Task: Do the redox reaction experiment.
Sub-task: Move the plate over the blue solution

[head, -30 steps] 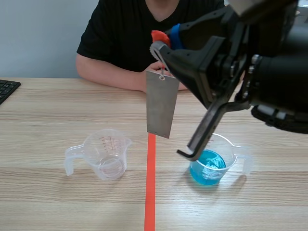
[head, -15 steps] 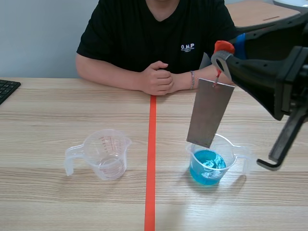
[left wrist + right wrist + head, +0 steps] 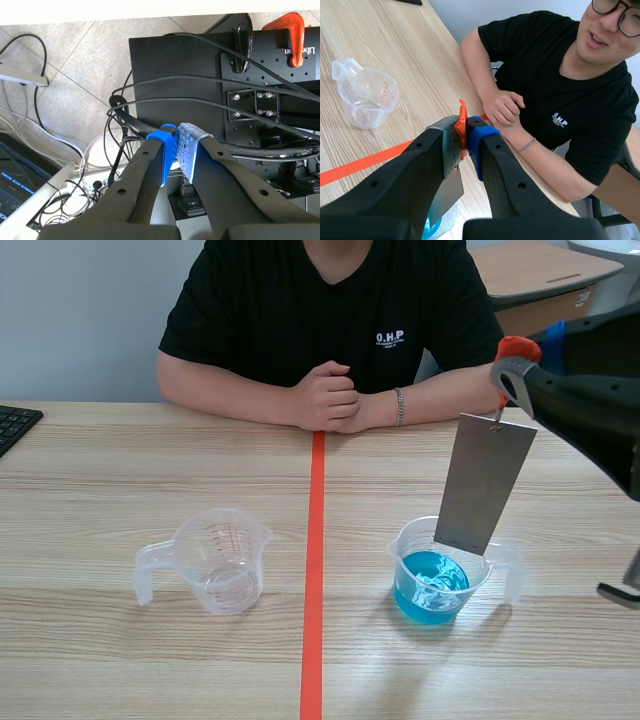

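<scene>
The right gripper, clamped on an orange clip, hangs the metal plate below it, lower edge about level with the rim of the cup of blue solution. The left gripper is closed on nothing. Risk: the loosely hung plate may swing on descent, strike the rim and tip the cup.

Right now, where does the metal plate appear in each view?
Scene view: metal plate hangs at right, above the blue-liquid cup.
Left wrist view: not in it.
Right wrist view: metal plate below the right gripper, which pinches its orange clip.
Shared landmark: the clear empty cup.
</scene>
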Controlling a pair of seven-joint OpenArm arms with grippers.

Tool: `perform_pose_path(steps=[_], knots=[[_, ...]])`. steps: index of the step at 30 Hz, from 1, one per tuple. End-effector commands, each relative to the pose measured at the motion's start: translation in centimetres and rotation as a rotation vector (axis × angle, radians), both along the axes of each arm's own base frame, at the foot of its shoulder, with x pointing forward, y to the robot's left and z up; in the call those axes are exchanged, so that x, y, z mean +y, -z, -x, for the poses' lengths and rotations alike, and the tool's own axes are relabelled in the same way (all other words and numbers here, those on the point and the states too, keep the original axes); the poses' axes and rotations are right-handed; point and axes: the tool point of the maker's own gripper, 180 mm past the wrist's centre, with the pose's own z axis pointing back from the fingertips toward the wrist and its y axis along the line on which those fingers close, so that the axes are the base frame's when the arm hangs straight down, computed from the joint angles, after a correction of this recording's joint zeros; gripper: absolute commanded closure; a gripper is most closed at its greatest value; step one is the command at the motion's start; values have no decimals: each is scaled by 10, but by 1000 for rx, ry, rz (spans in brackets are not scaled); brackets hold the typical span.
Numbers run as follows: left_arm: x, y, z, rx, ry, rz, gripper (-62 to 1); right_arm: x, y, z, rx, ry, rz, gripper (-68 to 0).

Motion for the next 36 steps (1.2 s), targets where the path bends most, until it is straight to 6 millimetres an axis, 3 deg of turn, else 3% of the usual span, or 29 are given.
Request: perform_pose_path(steps=[1, 12, 27, 36], knots=[[-2, -2, -2, -14, 0, 8, -40, -5, -6, -6, -29, 9, 0, -15], [-2, -2, -3, -15, 0, 9, -40, -14, -4, -12, -32, 9, -31, -15], [-1, -2, -3, -13, 5, 6, -40, -9, -8, -10, -24, -24, -55, -15], [2, -21, -31, -104, 137, 49, -40, -10, -8, -10, -24, -20, -59, -15]])
